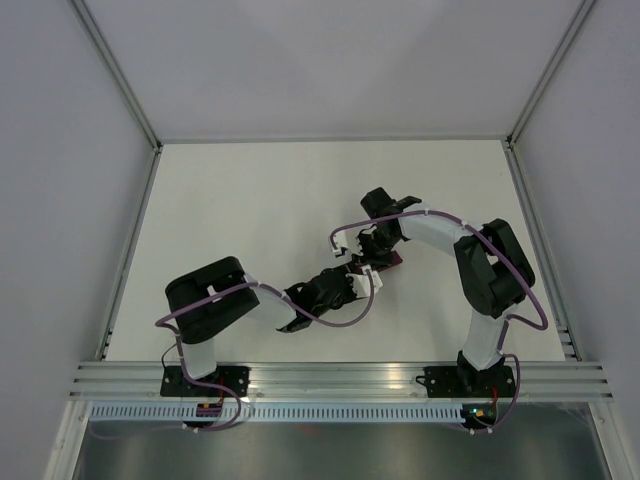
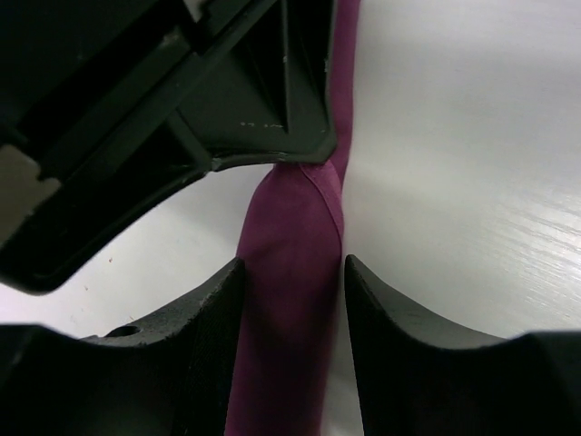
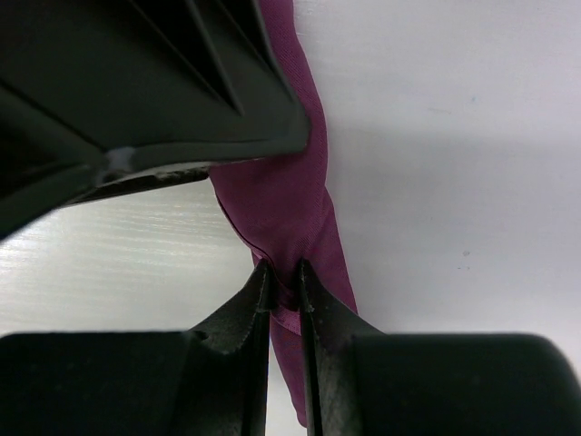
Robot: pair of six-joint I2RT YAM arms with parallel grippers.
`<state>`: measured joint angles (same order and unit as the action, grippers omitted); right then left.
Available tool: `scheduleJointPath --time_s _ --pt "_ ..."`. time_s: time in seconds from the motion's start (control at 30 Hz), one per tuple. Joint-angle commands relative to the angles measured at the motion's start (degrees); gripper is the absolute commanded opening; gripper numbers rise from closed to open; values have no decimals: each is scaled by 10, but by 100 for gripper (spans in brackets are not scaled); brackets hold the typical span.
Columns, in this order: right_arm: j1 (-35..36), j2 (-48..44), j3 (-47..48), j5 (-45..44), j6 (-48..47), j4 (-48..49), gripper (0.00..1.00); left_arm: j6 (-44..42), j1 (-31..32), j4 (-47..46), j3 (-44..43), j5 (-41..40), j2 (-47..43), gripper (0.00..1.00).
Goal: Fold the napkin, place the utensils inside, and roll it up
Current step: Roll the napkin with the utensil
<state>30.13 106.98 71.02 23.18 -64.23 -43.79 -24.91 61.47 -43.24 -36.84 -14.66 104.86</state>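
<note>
The napkin (image 3: pixel 272 200) lay rolled tight on the tabletop (image 2: pixel 454 182).
My left tool (image 2: pixel 292 282) was closing around it and my right tool (image 3: pixel 283 277) pinched a fold; no utensils showed, so I judged only letting go remained.

A: Napkin (image 2: pixel 289 272), what've you got?
B: You've got a tight, narrow roll, shiny magenta-purple w/ a fold edge on top, lying flat on the white table (image 2: pixel 454 182), approx centre.

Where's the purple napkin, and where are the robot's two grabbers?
napkin (image 2: pixel 289 213): left wrist view, middle of the rolled cloth.
left gripper (image 2: pixel 292 265): left wrist view, between its fingers.
right gripper (image 3: pixel 283 269): right wrist view, between its pinching fingers.
</note>
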Motion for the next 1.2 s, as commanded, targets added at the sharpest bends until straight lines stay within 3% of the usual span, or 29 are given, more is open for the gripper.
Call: scheduleJointPath --time_s 0.0,0.13,0.3,0.37,0.43,0.53,0.87,1.17 --pt "-2 48 -19 -20 1 -12 18 18 -8 18 -18 9 15 53" --pt "-3 48 -11 -16 0 -21 18 25 -11 49 -34 19 25 51" --pt "-4 50 0 -9 6 -31 22 42 -17 96 -52 38 32 42" --pt "-7 51 11 -3 13 -40 33 56 -21 112 -55 43 35 23" --pt "-9 51 22 1 21 -45 44 71 -24 127 -61 49 39 12" --pt "-26 46 49 19 36 -58 54 93 -28 141 -62 64 43 4" --pt "-106 -3 162 62 173 -68 61 165 -29 171 -71 53 67 2" --pt "-186 -59 120 38 284 -12 62 243 -28 245 -125 10 111 2"
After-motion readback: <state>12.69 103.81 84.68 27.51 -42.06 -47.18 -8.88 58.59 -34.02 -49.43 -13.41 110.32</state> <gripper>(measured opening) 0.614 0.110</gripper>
